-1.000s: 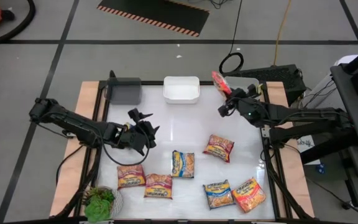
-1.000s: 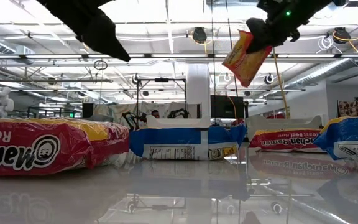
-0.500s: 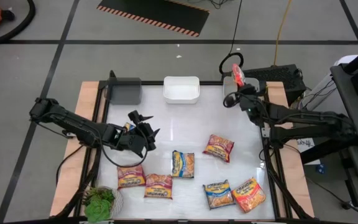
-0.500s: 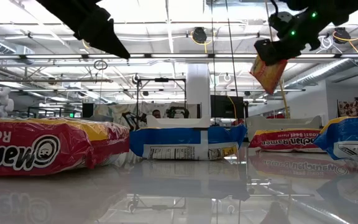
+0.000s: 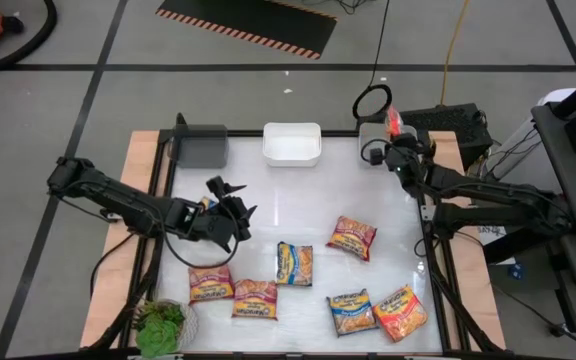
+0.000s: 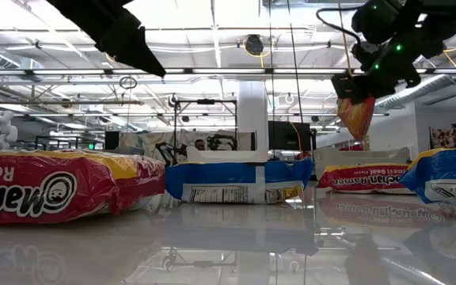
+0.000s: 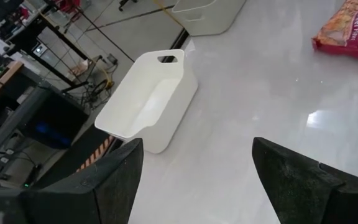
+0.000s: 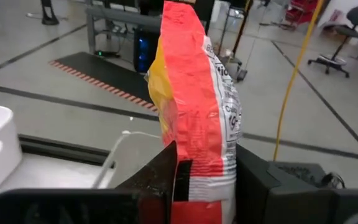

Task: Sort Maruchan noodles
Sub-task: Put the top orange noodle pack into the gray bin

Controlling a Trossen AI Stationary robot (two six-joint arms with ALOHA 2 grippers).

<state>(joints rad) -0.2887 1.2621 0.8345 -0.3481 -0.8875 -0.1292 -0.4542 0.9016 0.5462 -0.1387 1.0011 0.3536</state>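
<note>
Right gripper (image 5: 386, 140) clamped on a red ramen packet (image 5: 395, 122), held in the air over the table's far right corner.
Left gripper (image 5: 230, 203) idle over the table's left-middle, fingers spread, empty. Six more packets (image 5: 353, 237) lie flat on the near half; white bin (image 5: 291, 144) and grey bin (image 5: 200, 146) along the far edge.

The middle of the surface (image 5: 288, 215) lies bare between the white bin (image 5: 291, 144) and grey bin (image 5: 200, 146) at the far edge and six noodle packets (image 5: 294, 264) and a plant (image 5: 160, 325) crowding the near edge
</note>
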